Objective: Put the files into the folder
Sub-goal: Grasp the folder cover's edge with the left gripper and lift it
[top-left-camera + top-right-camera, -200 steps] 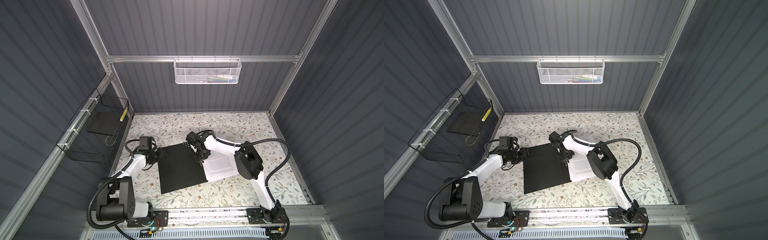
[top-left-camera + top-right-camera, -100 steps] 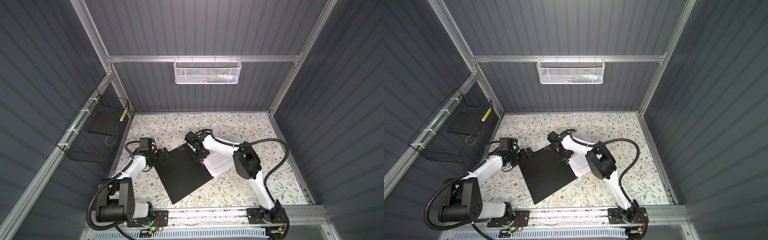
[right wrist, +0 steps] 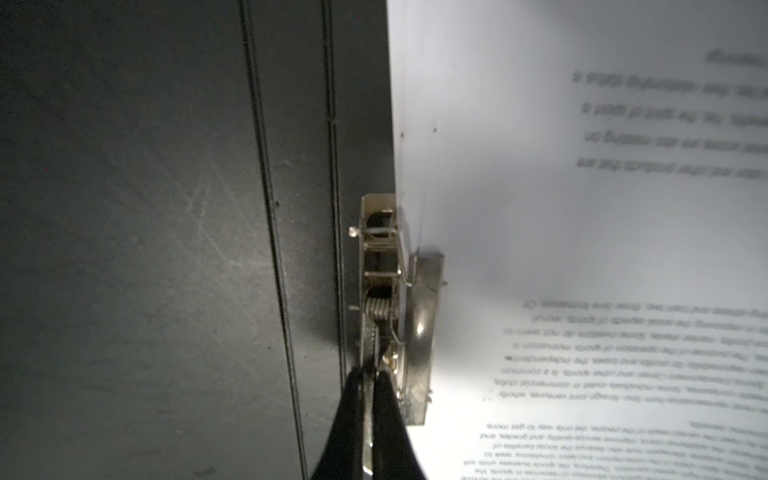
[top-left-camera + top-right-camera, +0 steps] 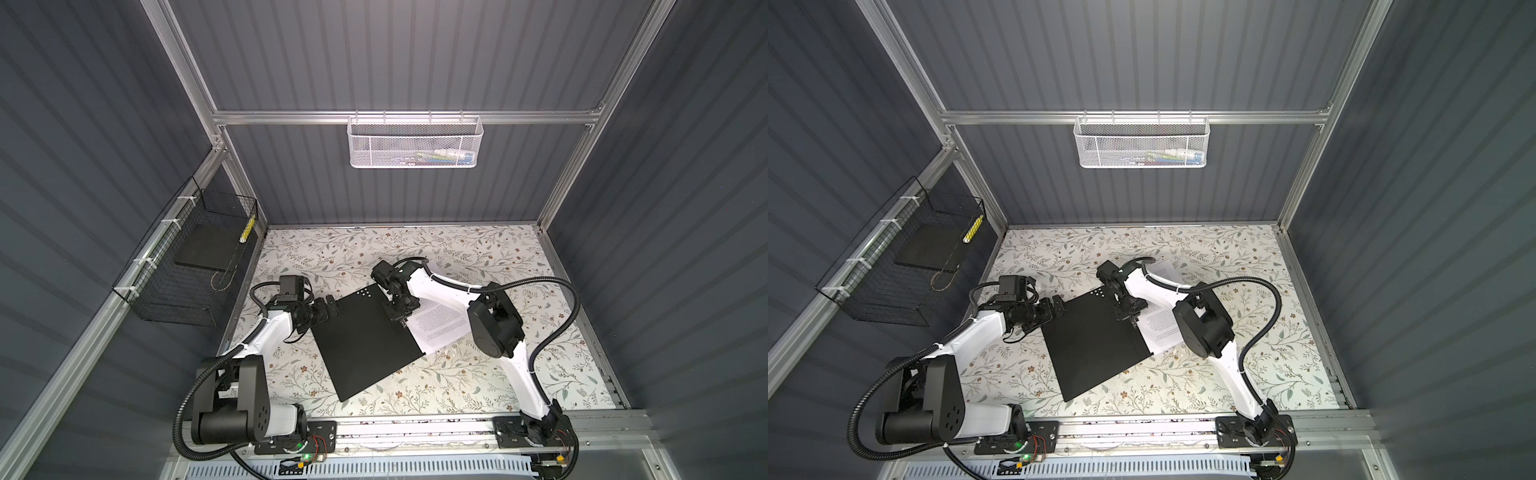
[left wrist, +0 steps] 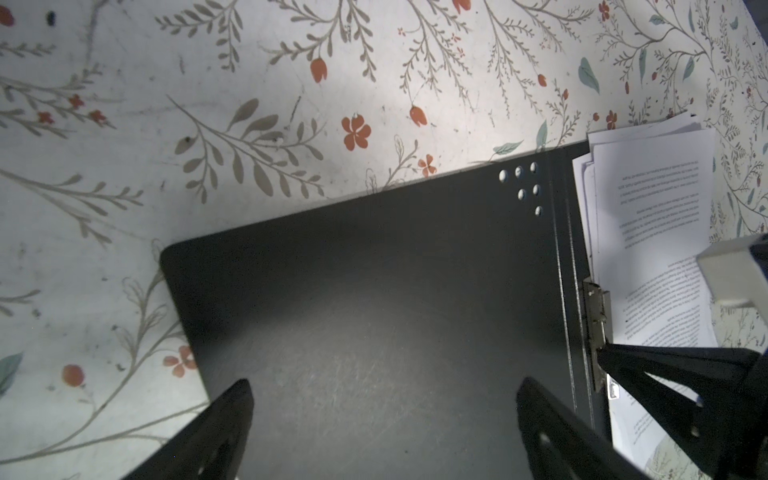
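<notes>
The folder (image 4: 365, 340) (image 4: 1096, 345) lies open on the table, black inside up, turned at a slant. The files (image 4: 440, 324) (image 4: 1163, 328), white printed sheets, lie on its right half under the metal clip (image 3: 390, 291) (image 5: 596, 316). My right gripper (image 4: 401, 323) (image 3: 368, 374) is shut on the clip's lever at the spine. My left gripper (image 4: 332, 311) (image 5: 384, 395) hangs open over the far left corner of the black cover (image 5: 374, 291), with nothing between its fingers. The sheets (image 5: 656, 208) fan out unevenly at the far end.
A black wire basket (image 4: 187, 270) on the left wall holds a black slab (image 4: 203, 249). A white mesh basket (image 4: 415, 141) hangs on the back wall. The floral table cover (image 4: 478, 257) runs to an aluminium rail (image 4: 415, 428) at the front.
The folder has turned on the table, its near corner swinging toward the front. My left gripper opened wide. My right gripper closed on the clip's lever.
</notes>
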You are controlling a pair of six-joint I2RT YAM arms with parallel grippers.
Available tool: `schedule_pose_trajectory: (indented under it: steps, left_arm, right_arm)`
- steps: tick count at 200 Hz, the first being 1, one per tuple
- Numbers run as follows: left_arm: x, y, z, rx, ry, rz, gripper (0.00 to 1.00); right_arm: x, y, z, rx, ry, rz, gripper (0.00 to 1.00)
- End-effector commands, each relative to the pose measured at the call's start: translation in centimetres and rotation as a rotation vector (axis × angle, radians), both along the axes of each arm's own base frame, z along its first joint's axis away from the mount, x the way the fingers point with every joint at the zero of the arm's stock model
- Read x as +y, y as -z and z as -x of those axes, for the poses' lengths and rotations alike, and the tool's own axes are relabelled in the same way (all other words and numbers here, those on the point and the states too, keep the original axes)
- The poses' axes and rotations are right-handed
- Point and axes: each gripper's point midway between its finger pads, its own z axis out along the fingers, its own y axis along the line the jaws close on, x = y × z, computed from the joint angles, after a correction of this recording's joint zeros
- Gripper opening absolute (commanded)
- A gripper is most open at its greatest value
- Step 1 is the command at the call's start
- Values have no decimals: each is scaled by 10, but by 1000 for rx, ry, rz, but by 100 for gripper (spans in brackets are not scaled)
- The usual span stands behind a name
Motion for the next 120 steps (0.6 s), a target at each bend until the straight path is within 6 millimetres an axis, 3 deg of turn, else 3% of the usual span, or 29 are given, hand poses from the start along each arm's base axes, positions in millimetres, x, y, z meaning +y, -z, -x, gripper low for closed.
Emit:
schedule_pose_trajectory:
  steps: [1,46,88,120]
  left_arm:
    - [0,-20,-7,-44,4,5,99]
    - [-4,-16,-11,-62,0,63,99]
    - [-37,-16,-19,-118,110,246,99]
    - [-50,-29,-24,-207,166,327,99]
  right_arm:
    - [-10,-31,-16,-53,61,-50,0]
    - [-36,-70,-31,-117,134,-95,0]
    - [-58,-95,-40,-161,213,-164,0]
    - [-64,-104,-40,-162,239,-212,0]
